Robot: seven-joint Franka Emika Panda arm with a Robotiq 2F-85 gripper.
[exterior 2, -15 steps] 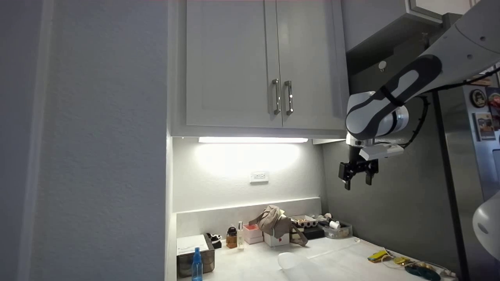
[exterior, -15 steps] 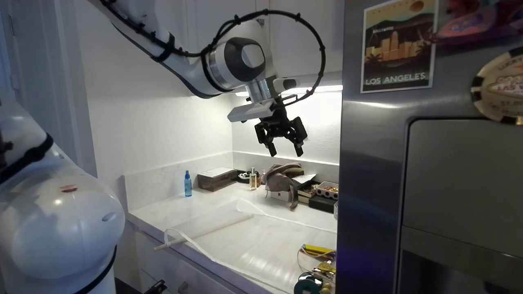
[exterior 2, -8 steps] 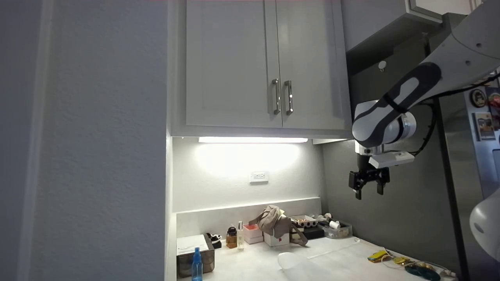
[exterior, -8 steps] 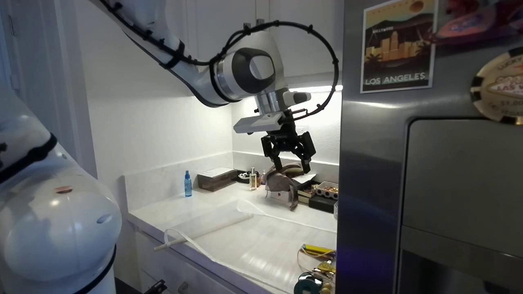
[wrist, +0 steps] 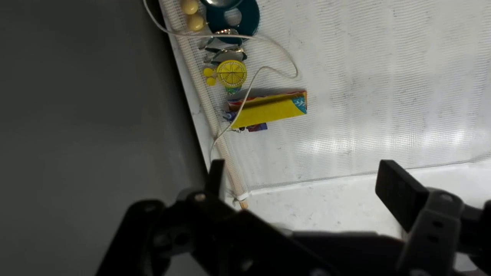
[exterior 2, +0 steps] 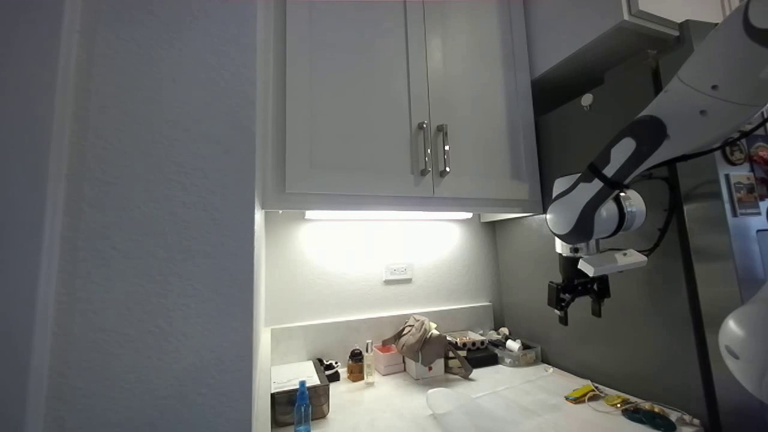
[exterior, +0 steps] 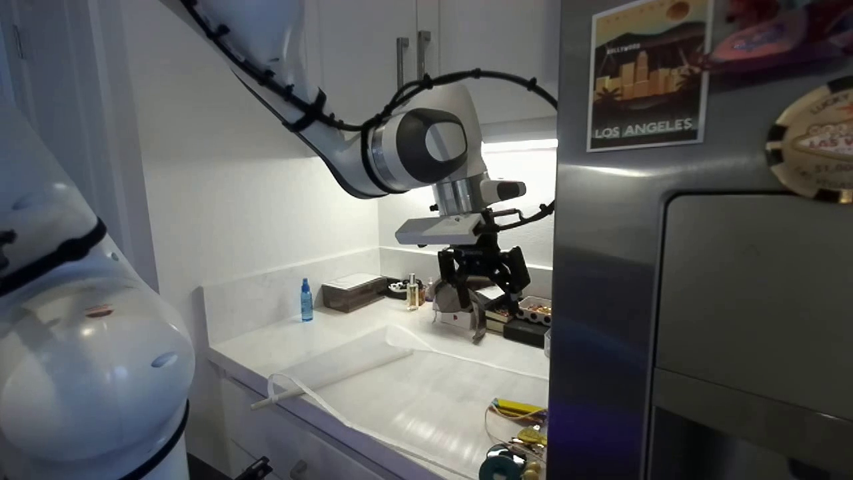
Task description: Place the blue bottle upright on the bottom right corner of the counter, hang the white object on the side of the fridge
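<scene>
Above the end of the counter (exterior 2: pixel 366 411) beside the fridge (exterior: pixel 606 320), one gripper (exterior 2: pixel 579 312) hangs, its jaws wide apart with nothing between them. Below it in the wrist view lies one white sheet (wrist: pixel 345 76), laid mostly flat on the counter, with a rod (wrist: pixel 197 76) along the edge near the fridge; in an exterior view another rod (exterior: pixel 333 379) shows at the opposite edge, making two. On the sheet rest one yellow packet (wrist: pixel 270 113) and one lemon-slice trinket (wrist: pixel 231 73); one white cord (wrist: pixel 191 35) runs across, perhaps the hanging loop.

The step in hand seems to be hanging the sheet. The next move would call for coming down close beside the fridge without scraping it, closing on the cord or the rod, and lifting without dragging the trinket along. One round knob (exterior 2: pixel 587 101) on the fridge's side could be the hook.

Well apart from the gripper, one blue bottle (exterior: pixel 306 303) stands upright by the side wall (exterior: pixel 253 213); whether that is the asked-for corner, I cannot tell. By the back wall (exterior 2: pixel 288 270) are one amber bottle (exterior 2: pixel 356 367) and one clear bottle (exterior 2: pixel 369 363), with one socket (exterior 2: pixel 398 272) above and two cupboard handles (exterior 2: pixel 445 157) higher up.
</scene>
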